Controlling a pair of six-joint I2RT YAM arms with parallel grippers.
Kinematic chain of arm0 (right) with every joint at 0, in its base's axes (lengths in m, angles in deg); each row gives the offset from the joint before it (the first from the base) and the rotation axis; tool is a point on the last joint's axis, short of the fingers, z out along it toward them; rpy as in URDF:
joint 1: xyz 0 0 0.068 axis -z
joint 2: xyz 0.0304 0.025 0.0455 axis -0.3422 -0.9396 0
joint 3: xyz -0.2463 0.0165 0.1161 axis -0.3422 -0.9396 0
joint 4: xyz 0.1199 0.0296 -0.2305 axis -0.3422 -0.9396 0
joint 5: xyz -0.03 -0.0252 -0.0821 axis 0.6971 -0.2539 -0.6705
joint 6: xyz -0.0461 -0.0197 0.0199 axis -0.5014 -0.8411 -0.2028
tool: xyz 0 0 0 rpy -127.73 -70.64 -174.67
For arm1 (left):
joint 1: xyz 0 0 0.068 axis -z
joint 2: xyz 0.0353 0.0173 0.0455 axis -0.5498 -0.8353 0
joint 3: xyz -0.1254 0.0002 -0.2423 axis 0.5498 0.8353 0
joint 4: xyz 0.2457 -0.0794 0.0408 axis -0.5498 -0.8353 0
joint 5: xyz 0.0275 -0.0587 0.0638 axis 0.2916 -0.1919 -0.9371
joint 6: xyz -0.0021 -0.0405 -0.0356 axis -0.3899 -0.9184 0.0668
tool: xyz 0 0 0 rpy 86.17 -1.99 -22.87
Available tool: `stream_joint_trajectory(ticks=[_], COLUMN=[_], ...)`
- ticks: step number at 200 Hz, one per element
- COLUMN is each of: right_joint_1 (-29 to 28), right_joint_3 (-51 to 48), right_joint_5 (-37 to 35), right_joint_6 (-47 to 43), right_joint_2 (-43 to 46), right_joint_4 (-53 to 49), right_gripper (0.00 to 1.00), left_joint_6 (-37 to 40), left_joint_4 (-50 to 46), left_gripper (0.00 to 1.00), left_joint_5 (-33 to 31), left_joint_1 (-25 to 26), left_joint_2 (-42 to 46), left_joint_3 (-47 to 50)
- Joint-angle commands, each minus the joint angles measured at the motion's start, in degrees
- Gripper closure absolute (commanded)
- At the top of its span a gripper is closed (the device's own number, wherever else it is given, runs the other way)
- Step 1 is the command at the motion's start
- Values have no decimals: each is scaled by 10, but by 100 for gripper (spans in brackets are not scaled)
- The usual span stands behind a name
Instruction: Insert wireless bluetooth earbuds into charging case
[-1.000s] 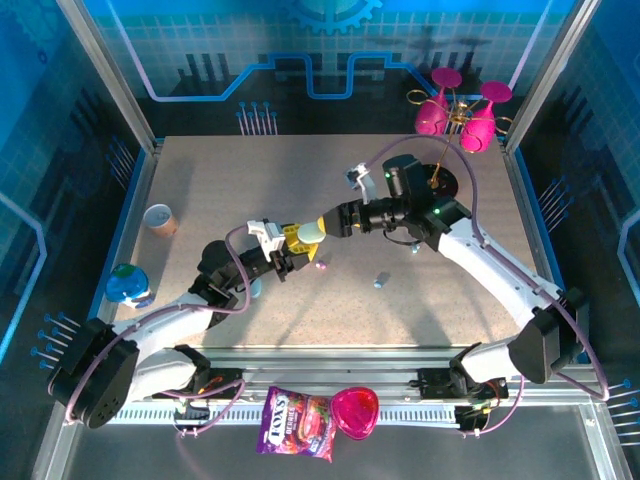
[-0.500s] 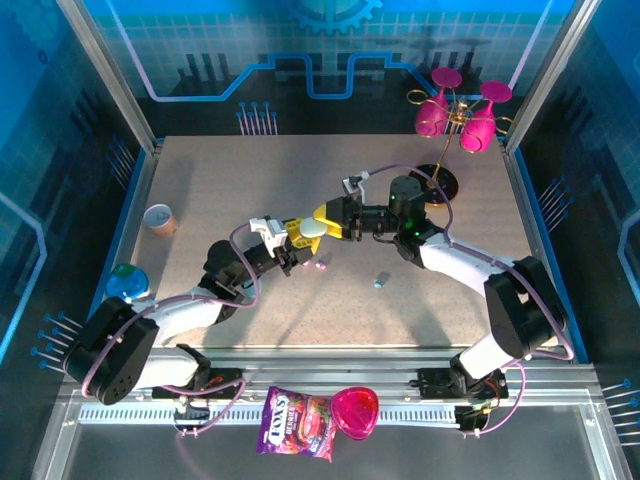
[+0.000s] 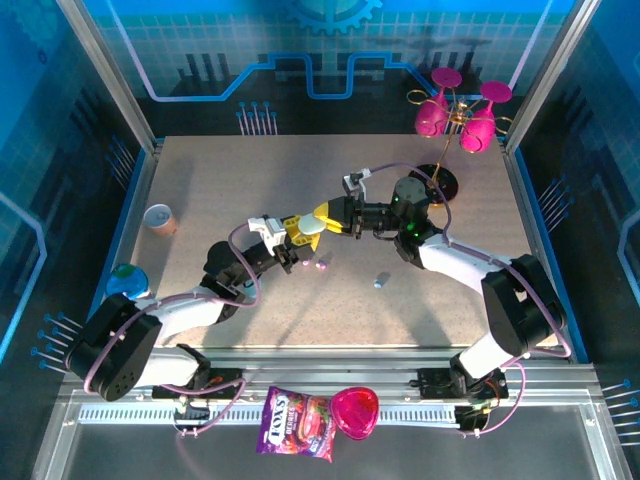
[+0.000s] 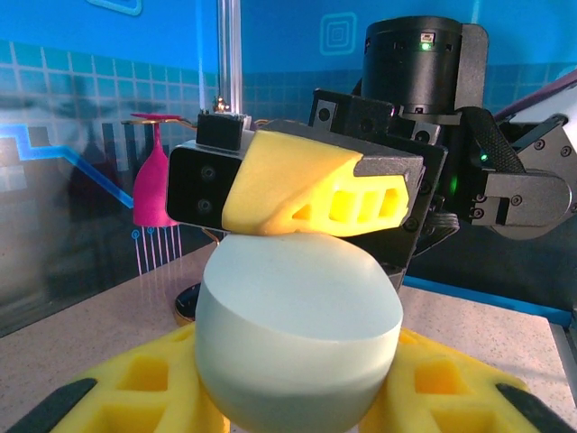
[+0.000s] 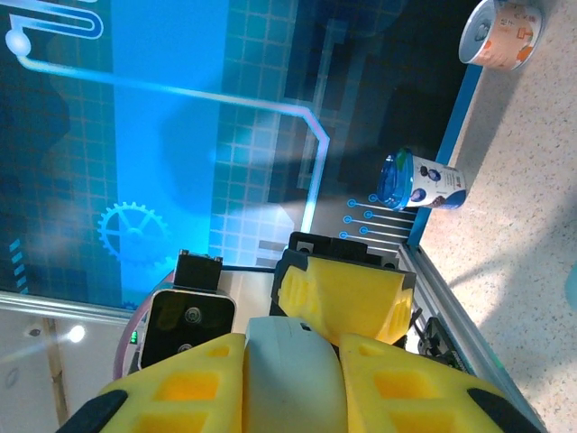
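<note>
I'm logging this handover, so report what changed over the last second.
The right arm folded in toward the middle, and the right gripper closed onto the pale charging case. The left gripper shifted slightly toward the far side, keeping its grip on the case. The purple earbud and the light blue earbud stayed where they lay.

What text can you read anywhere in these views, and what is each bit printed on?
"FOX'S": on the candy bag below the rail.
Smaller word under it: too small to read.
Orange print on the paper cup: blurred, unreadable.
Label on the blue-lidded tub: too small to read.
</note>
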Motion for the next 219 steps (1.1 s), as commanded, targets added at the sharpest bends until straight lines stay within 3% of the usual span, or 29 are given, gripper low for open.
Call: stream_joint_trajectory(ticks=[1, 54, 94, 131, 175, 219], right_joint_1=[7, 58, 82, 84, 87, 92], right_joint_3=[0, 8, 41, 98, 190, 266], right_joint_5=[-3, -63, -157, -253, -319, -342], right_joint_6=[-31, -158, -286, -356, -379, -393], right_joint_2=[3, 6, -17, -75, -197, -287], right_joint_4=[-11, -161, -322, -394, -413, -434], right_gripper=[84, 86, 85, 85, 84, 80], left_joint_6=[5, 32, 87, 116, 73, 65], left_joint_4=[-8, -105, -262, -370, -362, -371], left_gripper=[55, 17, 1, 1, 1, 1], left_joint_5=[-18, -37, -78, -111, -158, -173], left_joint_1=[2, 3, 21, 43, 49, 50], left_joint_2=[-6, 46, 106, 116, 97, 89], left_joint_3=[-10, 20, 22, 0, -10, -24])
